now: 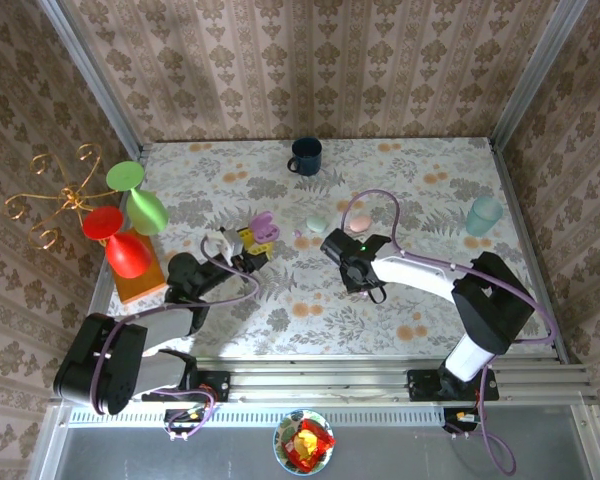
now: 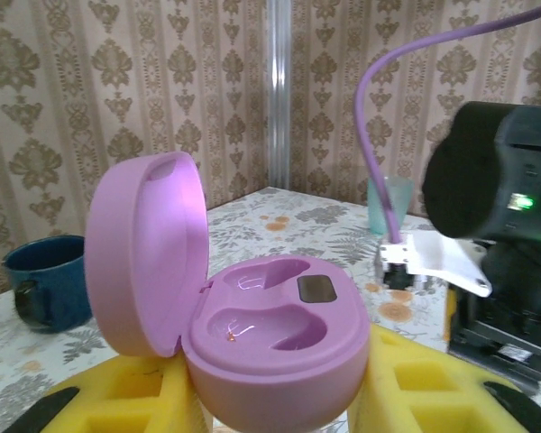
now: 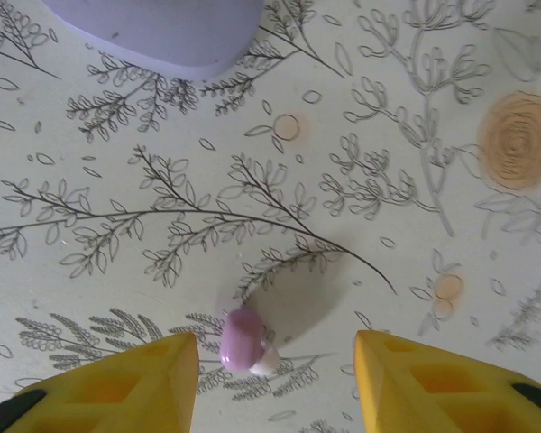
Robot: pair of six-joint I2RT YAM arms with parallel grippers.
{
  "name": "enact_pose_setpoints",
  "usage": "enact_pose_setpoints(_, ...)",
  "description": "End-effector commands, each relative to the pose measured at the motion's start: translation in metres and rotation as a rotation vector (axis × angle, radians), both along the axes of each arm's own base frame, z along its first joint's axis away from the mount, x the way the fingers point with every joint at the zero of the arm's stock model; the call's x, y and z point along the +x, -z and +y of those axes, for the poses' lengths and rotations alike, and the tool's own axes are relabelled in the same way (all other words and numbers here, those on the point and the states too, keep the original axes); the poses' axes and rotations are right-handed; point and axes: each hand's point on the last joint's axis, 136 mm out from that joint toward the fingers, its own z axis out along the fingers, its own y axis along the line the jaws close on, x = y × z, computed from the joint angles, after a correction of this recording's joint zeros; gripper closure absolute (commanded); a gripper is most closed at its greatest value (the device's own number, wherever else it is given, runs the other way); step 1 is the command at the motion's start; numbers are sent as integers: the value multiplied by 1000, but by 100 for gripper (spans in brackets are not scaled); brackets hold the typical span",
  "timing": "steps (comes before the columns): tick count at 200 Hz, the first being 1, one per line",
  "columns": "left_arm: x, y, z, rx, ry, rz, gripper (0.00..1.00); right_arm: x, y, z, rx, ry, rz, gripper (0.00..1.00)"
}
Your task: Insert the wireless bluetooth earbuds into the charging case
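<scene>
My left gripper (image 2: pixel 275 397) is shut on a lilac charging case (image 2: pixel 270 334), its yellow pads pressed to both sides of the base. The lid (image 2: pixel 144 253) stands open to the left and both sockets hold nothing. From above, the case (image 1: pixel 263 228) sits left of centre at the left gripper (image 1: pixel 248 245). A tiny lilac and white earbud (image 3: pixel 243 340) lies on the floral tablecloth, apart from both fingers and nearer the left one. My right gripper (image 3: pixel 275 379) hangs open over it, near the table's middle (image 1: pixel 335 243).
A pale oval case (image 3: pixel 153 32) lies just beyond the earbud. A mint case (image 1: pixel 316 224) and a pink case (image 1: pixel 359 222) sit at mid-table. A blue mug (image 1: pixel 306 155) stands at the back, a teal cup (image 1: pixel 485 215) right, coloured glasses (image 1: pixel 130 215) left.
</scene>
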Motion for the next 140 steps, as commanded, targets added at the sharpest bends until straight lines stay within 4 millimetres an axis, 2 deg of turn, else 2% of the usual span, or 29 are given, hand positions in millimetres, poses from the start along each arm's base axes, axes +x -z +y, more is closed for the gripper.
enact_pose_setpoints(1, 0, -17, 3, -16, 6, -66, 64, 6, -10, -11, -136, 54, -77, 49)
enact_pose_setpoints(47, -1, -20, 4, -20, 2, -74, 64, 2, 3, 0, -263, 17, -51, 50)
enact_pose_setpoints(69, -1, -20, 4, -21, 4, -74, 65, 2, 9, -3, -346, 3, -33, 53)
enact_pose_setpoints(140, -2, -22, 4, -24, 8, -77, 65, -7, 31, -3, -366, -11, 23, 60)
